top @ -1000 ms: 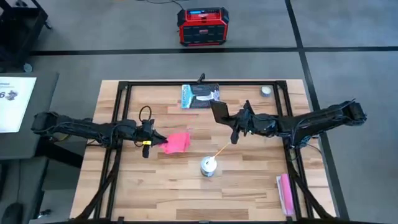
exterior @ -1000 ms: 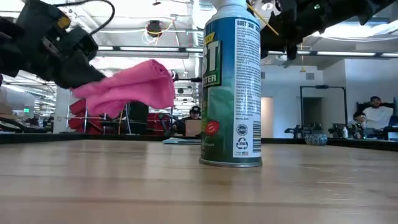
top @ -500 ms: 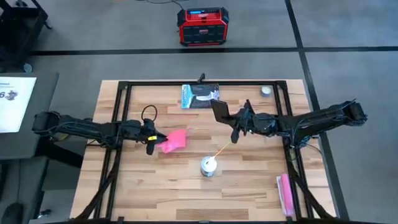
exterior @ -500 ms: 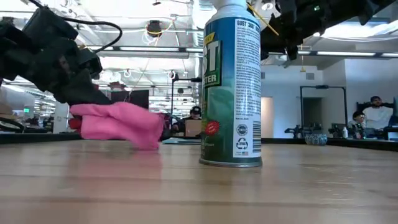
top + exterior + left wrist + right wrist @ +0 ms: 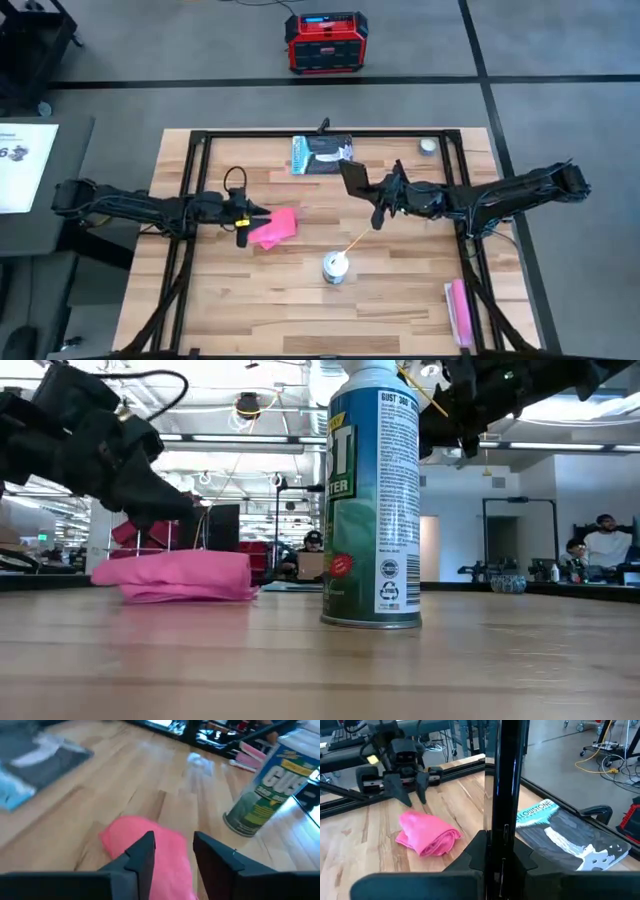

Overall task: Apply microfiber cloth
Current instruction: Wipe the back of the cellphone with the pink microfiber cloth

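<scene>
The pink microfiber cloth point(image 5: 273, 229) lies bunched on the wooden table, left of centre, resting on its underside point(image 5: 175, 577). My left gripper point(image 5: 247, 222) hangs open just above the cloth's left end, fingers on either side of it point(image 5: 172, 852) and clear of it in the low view. My right gripper point(image 5: 381, 205) is right of centre, above the table, shut on a black phone point(image 5: 352, 178). My right gripper pinches the black phone between its two fingers at the end nearest the wrist point(image 5: 501, 845). The fingers come level from the table's right. The phone stands on edge, reaches out past the fingertips, and is lifted clear of the table.
A blue-green spray can point(image 5: 335, 266) with a thin straw stands near the table's middle front. A printed flat package point(image 5: 322, 154) lies at the far edge, with a small round thing point(image 5: 428, 146) to its right. A pink oblong object point(image 5: 459, 310) lies at the near right corner.
My left gripper has come down with the cloth, which hung lifted a second ago. The cloth now lies on the table, a little farther left, and the gripper has let go of it and stands just above it. My right arm has kept still.
</scene>
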You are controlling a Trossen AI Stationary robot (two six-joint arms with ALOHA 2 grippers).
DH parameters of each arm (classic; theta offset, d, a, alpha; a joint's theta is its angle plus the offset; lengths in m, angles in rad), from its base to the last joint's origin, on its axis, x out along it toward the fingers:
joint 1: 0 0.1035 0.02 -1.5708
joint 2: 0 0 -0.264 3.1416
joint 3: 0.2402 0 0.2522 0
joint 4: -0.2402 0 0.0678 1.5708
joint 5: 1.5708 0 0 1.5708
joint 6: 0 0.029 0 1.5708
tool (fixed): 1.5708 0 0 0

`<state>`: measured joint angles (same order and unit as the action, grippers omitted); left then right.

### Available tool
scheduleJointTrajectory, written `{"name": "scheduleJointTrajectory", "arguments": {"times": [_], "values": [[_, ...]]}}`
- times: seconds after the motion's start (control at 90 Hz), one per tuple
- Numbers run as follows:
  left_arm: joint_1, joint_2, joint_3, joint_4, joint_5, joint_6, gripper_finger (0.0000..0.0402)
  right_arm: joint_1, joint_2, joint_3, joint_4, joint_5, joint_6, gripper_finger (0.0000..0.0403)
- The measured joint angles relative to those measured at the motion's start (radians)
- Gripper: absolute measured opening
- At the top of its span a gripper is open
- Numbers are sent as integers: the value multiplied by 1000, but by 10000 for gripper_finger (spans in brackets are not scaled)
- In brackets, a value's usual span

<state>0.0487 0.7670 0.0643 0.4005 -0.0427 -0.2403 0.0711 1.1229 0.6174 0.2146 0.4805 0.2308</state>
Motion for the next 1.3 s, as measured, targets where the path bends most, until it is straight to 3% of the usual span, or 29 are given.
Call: {"name": "scheduleJointTrajectory", "arguments": {"times": [0.322,0.6,0.744,0.989,1.3], "values": [[-80,-327,0,-271,1,24,7,3,-56,0,-64,28,-3,15],[-106,-763,0,-502,1,75,5,20,-132,0,-253,94,12,15],[-108,-745,7,-529,7,61,3,-1,-178,-35,-391,126,83,15],[-108,-765,4,-524,-10,53,3,-18,-346,-222,-396,102,206,15],[-108,-764,4,-519,-15,34,3,-28,-466,-420,-395,-42,496,15]]}}
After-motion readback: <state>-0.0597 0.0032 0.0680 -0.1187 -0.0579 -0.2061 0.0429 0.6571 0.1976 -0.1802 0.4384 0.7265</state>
